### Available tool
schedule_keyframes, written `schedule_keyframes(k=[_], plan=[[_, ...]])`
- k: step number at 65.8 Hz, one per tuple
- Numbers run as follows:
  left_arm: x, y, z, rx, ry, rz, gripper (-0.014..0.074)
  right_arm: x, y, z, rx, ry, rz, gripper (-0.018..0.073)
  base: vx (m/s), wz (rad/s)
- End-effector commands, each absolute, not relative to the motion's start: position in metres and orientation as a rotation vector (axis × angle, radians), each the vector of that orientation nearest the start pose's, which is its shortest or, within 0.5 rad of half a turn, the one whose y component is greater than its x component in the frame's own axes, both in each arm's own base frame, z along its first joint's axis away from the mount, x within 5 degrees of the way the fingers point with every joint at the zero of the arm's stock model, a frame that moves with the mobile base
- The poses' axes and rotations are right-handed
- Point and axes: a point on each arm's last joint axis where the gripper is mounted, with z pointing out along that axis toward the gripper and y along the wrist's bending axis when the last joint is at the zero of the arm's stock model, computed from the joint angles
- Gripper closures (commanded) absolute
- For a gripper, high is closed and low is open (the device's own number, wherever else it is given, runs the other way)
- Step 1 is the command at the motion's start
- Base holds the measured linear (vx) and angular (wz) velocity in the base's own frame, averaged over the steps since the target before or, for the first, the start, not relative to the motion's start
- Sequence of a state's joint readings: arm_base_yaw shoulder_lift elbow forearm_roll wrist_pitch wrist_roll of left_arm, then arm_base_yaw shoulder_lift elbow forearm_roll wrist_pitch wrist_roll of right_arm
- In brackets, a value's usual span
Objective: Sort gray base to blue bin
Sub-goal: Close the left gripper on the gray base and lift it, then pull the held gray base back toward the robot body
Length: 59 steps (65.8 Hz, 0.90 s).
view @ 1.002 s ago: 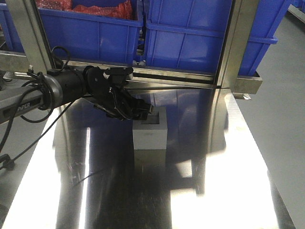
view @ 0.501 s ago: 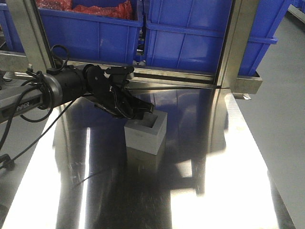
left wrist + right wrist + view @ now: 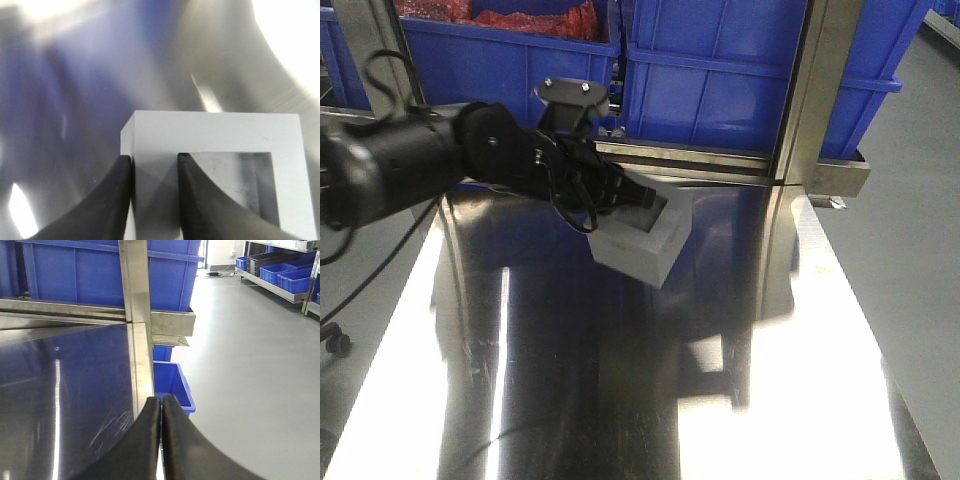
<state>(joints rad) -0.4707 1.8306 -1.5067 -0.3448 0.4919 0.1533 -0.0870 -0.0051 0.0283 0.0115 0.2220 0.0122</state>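
Observation:
The gray base (image 3: 642,250) hangs tilted above the shiny steel table (image 3: 620,400), its square recess facing up. My left gripper (image 3: 632,203) is shut on it, one finger inside the recess and one outside. In the left wrist view the black fingers (image 3: 115,200) pinch one wall of the gray base (image 3: 215,132), with my left gripper (image 3: 154,159) centred on that wall. Blue bins stand on the rack just behind: one blue bin (image 3: 720,90) to the right and another (image 3: 500,75) holding red material. My right gripper (image 3: 161,399) is shut and holds nothing.
A steel upright (image 3: 807,100) and a rail (image 3: 720,165) stand between the table and the bins. Another upright (image 3: 365,60) is at the back left. A small blue bin (image 3: 172,382) sits on the floor past the table's right edge.
The left gripper has lifted the gray base off the table and carried it up and back toward the bins. The base now tilts.

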Motion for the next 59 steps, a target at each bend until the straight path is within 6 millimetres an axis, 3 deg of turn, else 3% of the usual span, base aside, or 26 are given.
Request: schedule_keyframes(k=[1,12,28,59], plan=[[0.35,-0.192,0.349,0.369,2.025,-0.536,0.0603,0.058,-0.005,0.189,0.081,1.676,-0.062,0.0564,0.0,0.0],[0.307,-0.167,0.363,0.353,1.937,-0.513,0.0603,0.058,-0.005,0.189,0.081,1.676,-0.062,0.0564,0.0,0.0],[0.244,-0.126,0.36,0.276,1.77,-0.473,0.0603,0.058,-0.005,0.189,0.081,1.676,-0.062,0.0564,0.0,0.0],[0.133,-0.062,0.319,0.179,1.553,-0.466,0.0603,0.058,-0.005,0.189,0.081,1.676,-0.062,0.0564,0.0,0.0]])
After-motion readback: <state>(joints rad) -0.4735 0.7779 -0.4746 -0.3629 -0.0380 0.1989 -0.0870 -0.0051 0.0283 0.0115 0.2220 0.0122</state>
